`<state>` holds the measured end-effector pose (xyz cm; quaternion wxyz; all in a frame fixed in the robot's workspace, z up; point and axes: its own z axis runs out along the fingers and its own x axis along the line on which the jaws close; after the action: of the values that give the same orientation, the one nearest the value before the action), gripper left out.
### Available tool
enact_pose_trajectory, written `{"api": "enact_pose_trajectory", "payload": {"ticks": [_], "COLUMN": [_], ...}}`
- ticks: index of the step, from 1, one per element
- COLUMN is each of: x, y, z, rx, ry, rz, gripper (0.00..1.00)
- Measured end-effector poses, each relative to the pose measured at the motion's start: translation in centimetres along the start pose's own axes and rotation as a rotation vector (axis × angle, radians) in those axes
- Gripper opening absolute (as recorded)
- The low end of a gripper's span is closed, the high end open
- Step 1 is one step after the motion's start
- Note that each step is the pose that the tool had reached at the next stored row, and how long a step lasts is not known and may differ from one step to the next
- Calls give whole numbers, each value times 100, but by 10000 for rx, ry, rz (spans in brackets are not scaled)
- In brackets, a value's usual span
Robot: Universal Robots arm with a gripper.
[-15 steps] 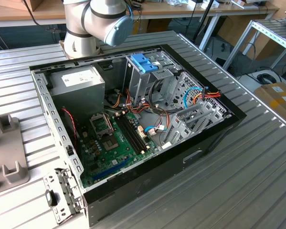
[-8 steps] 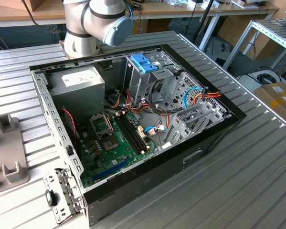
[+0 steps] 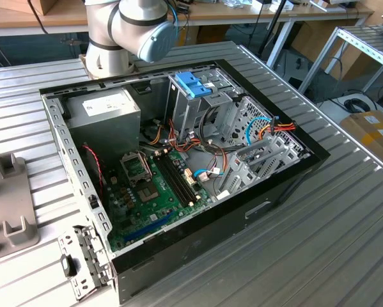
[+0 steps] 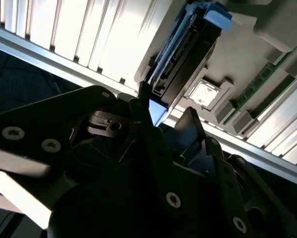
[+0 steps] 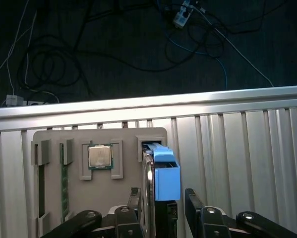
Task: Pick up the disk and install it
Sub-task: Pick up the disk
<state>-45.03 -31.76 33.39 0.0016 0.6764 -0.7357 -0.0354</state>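
The gripper (image 5: pixel 163 197) hung over a grey holder (image 5: pixel 128 141) on a ribbed metal table (image 5: pixel 247 153). Its jaws were spread apart, with one finger on each side of the disk (image 5: pixel 164 171). The disk stood on edge in a slot of the holder, with its blue frame along the edge facing the camera. A thin dark gap showed between that frame and one finger (image 5: pixel 192 198). The other finger sat just beside the bare metal face, and it could not be told whether they touched. In the second wrist view the gripper (image 4: pixel 165 106) straddled a blue corner of the disk (image 4: pixel 180 54).

Beside the disk, a square processor chip (image 5: pixel 99 156) and a green memory stick (image 5: pixel 65 186) lay in their own recesses, apart from the fingers. The holder sat near the table's edge rail (image 5: pixel 188 101), with dark floor and loose cables (image 5: pixel 59 64) beyond it.

In the exterior view the arm (image 3: pixel 127 25) rose behind an open computer case (image 3: pixel 261 201). A metal drive cage (image 3: pixel 185 112) inside the case carried a blue handle (image 3: pixel 194 85).
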Motion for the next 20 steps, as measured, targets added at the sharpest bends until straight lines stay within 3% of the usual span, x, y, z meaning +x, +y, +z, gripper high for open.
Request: {"api": "enact_pose_trajectory", "payload": {"ticks": [7, 10, 20], "x": [-61, -58, -11], "y": [31, 67, 79], "z": [66, 99, 178], "rx": [-8, -4, -6], "ry": [4, -2, -1], "rz": [-150, -151, -163], "gripper": [48, 48, 48]}}
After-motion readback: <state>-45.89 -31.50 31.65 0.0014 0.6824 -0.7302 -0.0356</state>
